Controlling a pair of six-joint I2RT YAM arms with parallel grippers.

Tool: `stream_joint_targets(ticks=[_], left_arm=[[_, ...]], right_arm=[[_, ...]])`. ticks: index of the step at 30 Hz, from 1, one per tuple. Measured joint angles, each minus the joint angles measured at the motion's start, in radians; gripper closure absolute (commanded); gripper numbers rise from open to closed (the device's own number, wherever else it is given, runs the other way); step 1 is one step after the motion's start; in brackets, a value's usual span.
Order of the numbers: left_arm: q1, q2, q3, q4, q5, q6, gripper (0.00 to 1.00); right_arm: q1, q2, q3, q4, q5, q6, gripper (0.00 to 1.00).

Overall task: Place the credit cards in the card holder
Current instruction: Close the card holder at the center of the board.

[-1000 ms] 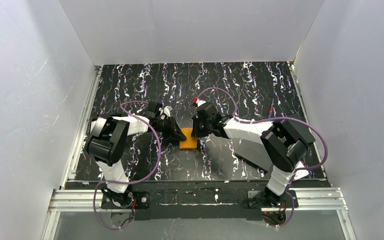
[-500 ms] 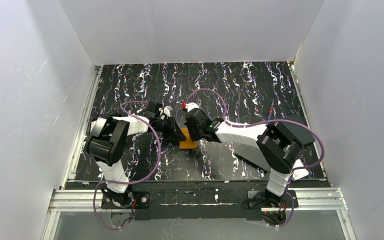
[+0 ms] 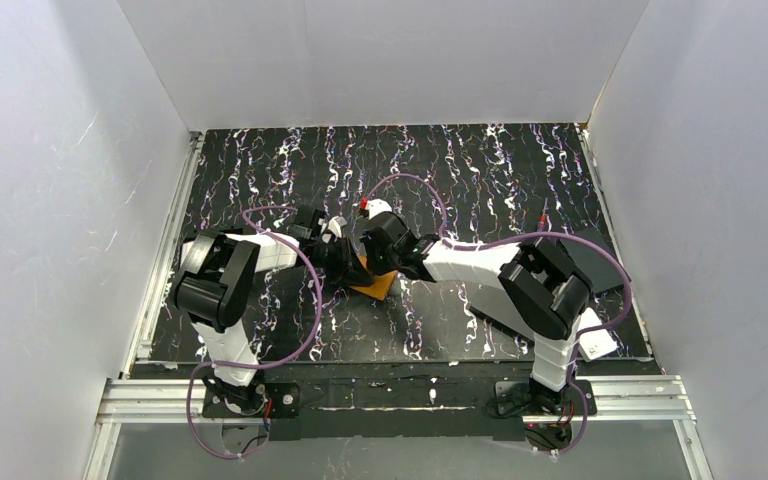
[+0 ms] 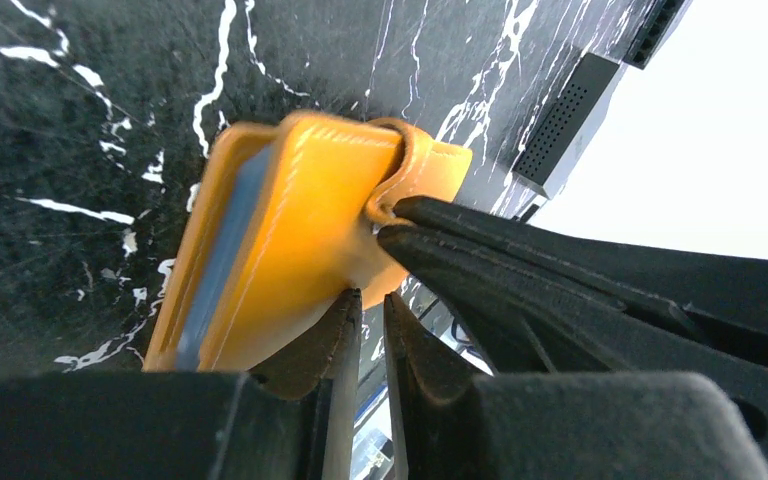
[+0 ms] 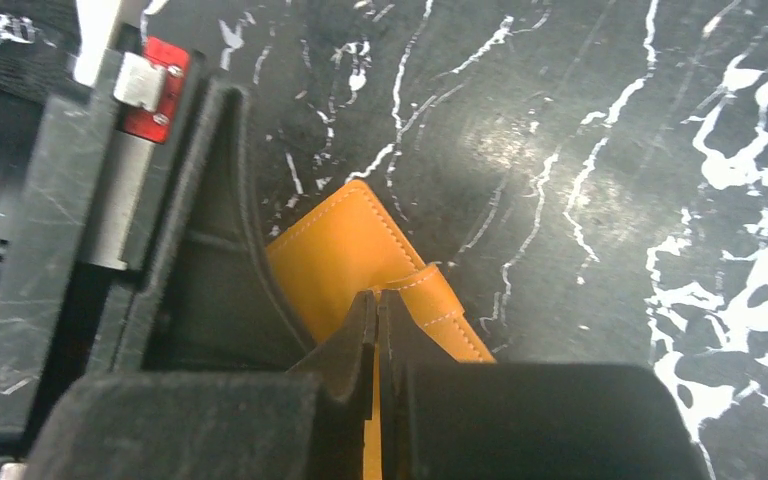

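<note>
1. The card holder (image 3: pixel 378 286) lies mid-tabletop (image 3: pixel 500 170) between the two arms. It is folded, with one edge tipped up off the surface. I judge the step in hand is opening it, since no card can go in while it is folded.
2. The right pincer (image 3: pixel 388 258) is closed with its tips at the snap tab (image 5: pixel 442 292), probably to work the tab loose. I cannot tell whether the tab is actually pinched.
3. The left pincer (image 4: pixel 368 305) shows only a thin slit between its jaws. The holder's lower edge lies against one finger, seemingly as a brace. I cannot tell whether it grips the leather.
4. Only the left wrist view shows the pale blue-grey sleeves (image 4: pixel 222 250) and the tilt. Both wrist views show the stitched outer face. The top view hides most of the holder under both pincers.
5. Neither pincer holds a card.
</note>
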Motion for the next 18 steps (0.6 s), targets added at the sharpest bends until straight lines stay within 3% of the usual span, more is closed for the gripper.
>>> stream_joint_targets(ticks=[11, 18], left_arm=[[0.023, -0.053, -0.019, -0.056, -0.012, 0.024, 0.83], [0.085, -0.136, -0.042, -0.105, -0.066, 0.06, 0.88]], right_arm=[[-0.051, -0.001, -0.069, 0.139, -0.185, 0.029, 0.99], [-0.087, -0.001, -0.072, 0.142, -0.329, -0.038, 0.99]])
